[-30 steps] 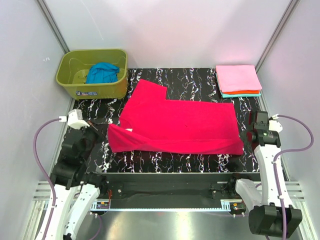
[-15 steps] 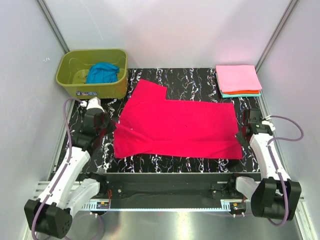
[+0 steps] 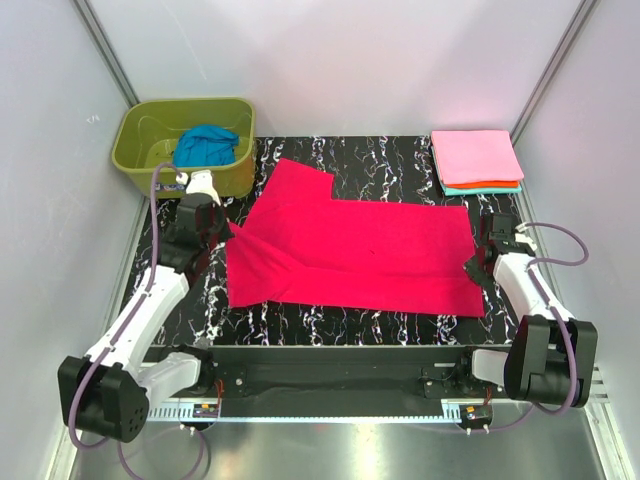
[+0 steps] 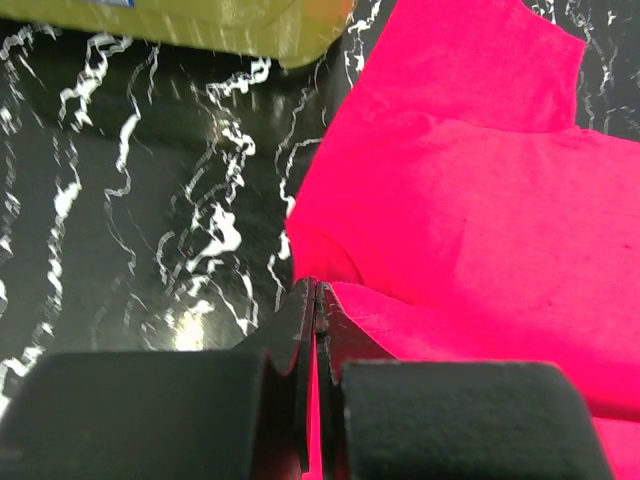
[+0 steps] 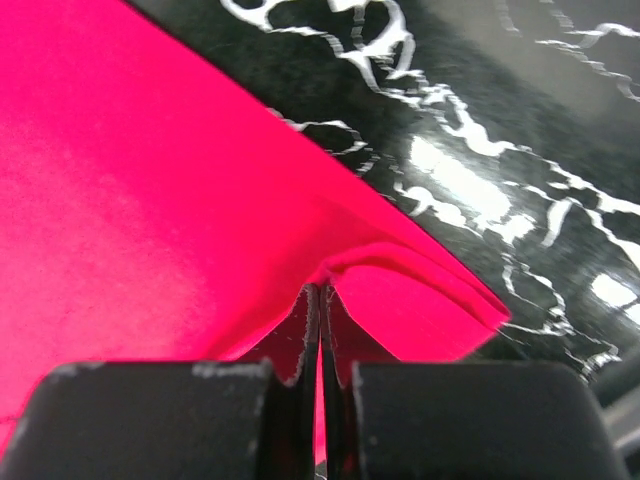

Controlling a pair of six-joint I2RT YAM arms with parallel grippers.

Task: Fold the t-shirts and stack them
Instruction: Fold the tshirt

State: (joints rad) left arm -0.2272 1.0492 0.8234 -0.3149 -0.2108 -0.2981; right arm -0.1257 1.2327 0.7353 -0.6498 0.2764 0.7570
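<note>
**Item 1. Crimson-red t-shirt** (image 3: pixel 350 255). It lies spread across the middle of the table (image 3: pixel 390 155). One sleeve points toward 11 o'clock and the long near hem lies toward 6. We hold it at two places.

**Item 2. Left gripper** (image 3: pixel 226 236). It sits at the shirt's 9 o'clock edge. The jaws are pinched together on a ridge of red cloth, and the wrist view shows fabric running between them. A crease slants from this grip into the body of the shirt.

**Item 3. Right gripper** (image 3: pixel 476 268). It sits low on the shirt's 3 o'clock edge, just above the near corner. The jaws are clamped on the edge, which puckers up off the table there.

**Reason for the hold.** We judge that gripping both ends lets us raise them together and keep the cloth taut, so the next fold lands straight rather than bunched.

**Item 4. Finished stack, 1 o'clock corner.** The pink t-shirt (image 3: pixel 475 155) is on top. The orange t-shirt (image 3: pixel 490 184) and teal t-shirt (image 3: pixel 482 190) show only as edges beneath it. The stack sits well apart from the working area, which we take to be for keeping it undisturbed.

**Item 5. Blue t-shirt** (image 3: pixel 205 147). It is bunched and unfolded inside the olive-green tub (image 3: pixel 150 170) at 11 o'clock.

**Tally, as we judge it.** Three shirts are stacked, one is being folded and one is waiting.
</note>
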